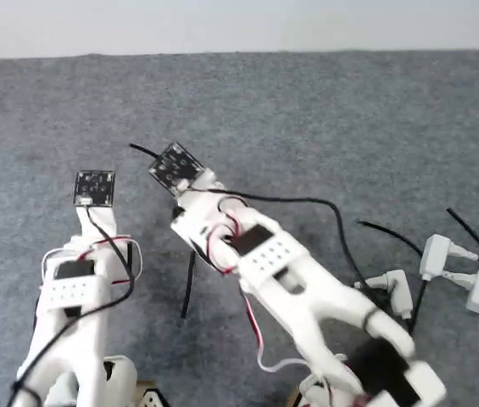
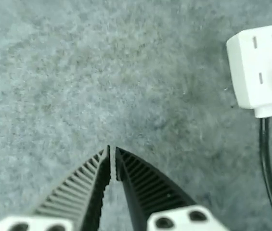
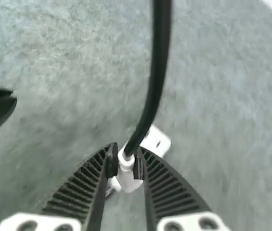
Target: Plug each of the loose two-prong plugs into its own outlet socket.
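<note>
The left gripper point(image 2: 111, 153) hangs just above the grey felt table cover point(image 2: 54, 72) with its 2 ribbed fingers pressed together and nothing between them. Near it on the felt, but apart from it, lies a white outlet socket point(image 2: 260, 67), face up with its slot pairs showing. Its black lead point(image 2: 268, 159) runs off from the neck at one end.

The right gripper point(image 3: 125, 150) pinches the neck of a white fitting point(image 3: 126, 175), whose body pokes out past the fingertips. Whether this piece is a plug or a socket cannot be told. Its black cord point(image 3: 157, 57) rises out of the grip, close to the camera.

In the high view the left arm point(image 1: 74, 297) stands at the near left. The right arm point(image 1: 264, 254) reaches diagonally across the middle of the table, and a black cable point(image 1: 188, 288) runs below its wrist. Beside the right arm, near the right edge, 3 white sockets, each with a white plug in it, lie on the felt with black leads trailing from them.
</note>
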Controlling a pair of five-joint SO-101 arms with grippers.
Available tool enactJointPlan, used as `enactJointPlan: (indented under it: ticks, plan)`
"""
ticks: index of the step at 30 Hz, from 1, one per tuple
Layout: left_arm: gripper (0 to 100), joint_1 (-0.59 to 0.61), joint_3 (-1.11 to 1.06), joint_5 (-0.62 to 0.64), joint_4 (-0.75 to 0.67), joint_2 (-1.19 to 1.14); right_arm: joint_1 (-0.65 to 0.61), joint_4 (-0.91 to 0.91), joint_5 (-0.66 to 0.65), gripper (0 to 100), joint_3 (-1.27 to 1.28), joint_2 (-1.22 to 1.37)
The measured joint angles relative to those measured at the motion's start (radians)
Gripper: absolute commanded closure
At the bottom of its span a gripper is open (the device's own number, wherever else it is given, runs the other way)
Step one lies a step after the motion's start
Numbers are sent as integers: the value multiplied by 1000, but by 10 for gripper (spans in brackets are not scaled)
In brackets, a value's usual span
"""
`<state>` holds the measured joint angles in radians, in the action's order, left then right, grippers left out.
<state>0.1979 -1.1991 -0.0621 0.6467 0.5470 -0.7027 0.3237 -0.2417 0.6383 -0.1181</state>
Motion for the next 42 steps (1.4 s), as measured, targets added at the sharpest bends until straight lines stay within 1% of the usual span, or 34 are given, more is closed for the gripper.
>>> enactJointPlan:
  ticks: [1, 3, 7, 12, 35, 42]
  plan:
    - [987, 0, 23, -3, 0, -40, 0, -23, -14, 990, -20, 29]
    - [987, 0, 63, -52, 0, -107, 0, -58, -35, 990, -66, 81]
    - [987, 0, 107, -95, 0, -190, 2, -74, -63, 990, -167, 173]
    - [987, 0, 110, -103, 0, -198, 40, -74, -115, 990, -238, 259]
    - [987, 0, 110, -109, 0, -198, 46, -18, -124, 990, -245, 282]
    - [987, 0, 110, -109, 0, -198, 46, -17, -124, 990, -325, 351]
